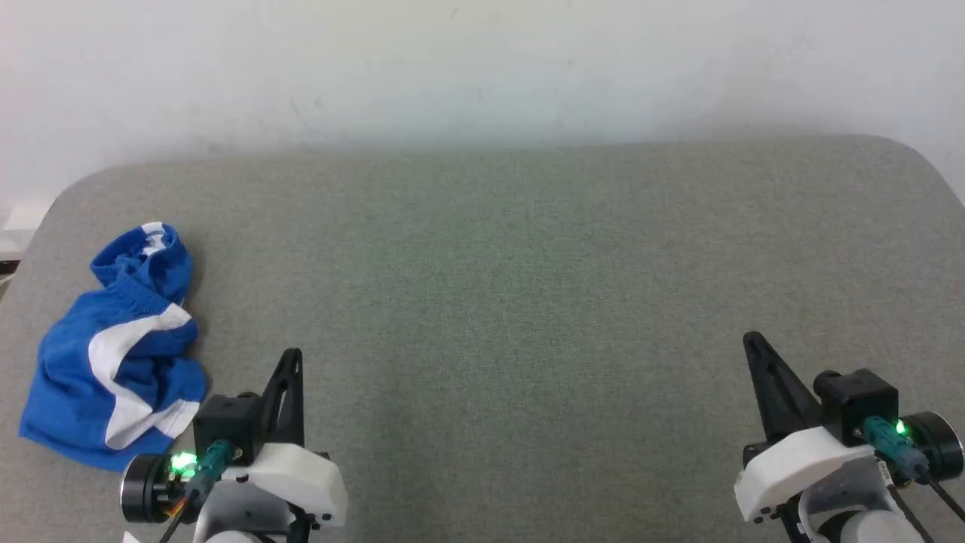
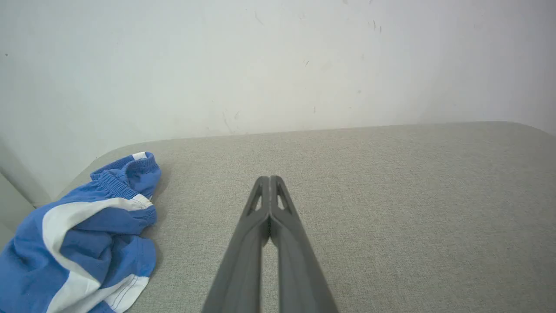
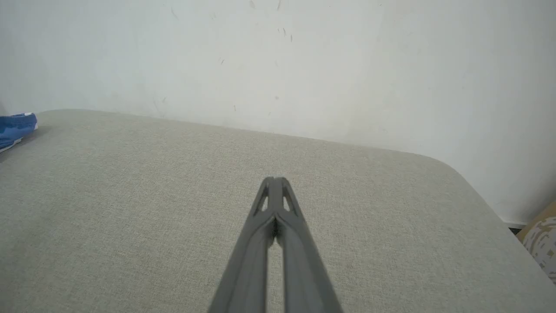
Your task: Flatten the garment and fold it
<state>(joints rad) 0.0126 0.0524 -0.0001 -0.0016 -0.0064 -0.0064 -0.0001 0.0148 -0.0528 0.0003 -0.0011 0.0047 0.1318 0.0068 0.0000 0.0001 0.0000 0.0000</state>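
Note:
The garment is a crumpled heap of royal-blue shorts with wide white stripes, lying at the left edge of the grey fabric-covered table. In the left wrist view the garment lies to the left of the fingers, its gathered waistband at the far end. A blue corner of the garment shows at the left edge of the right wrist view. My left gripper is shut and empty, just right of the heap. My right gripper is shut and empty at the table's near right, far from the cloth.
A pale wall rises behind the table's far edge. The table corners are rounded. Past the far right corner, low down, stands a tan and patterned object. Bare grey fabric stretches between the two grippers.

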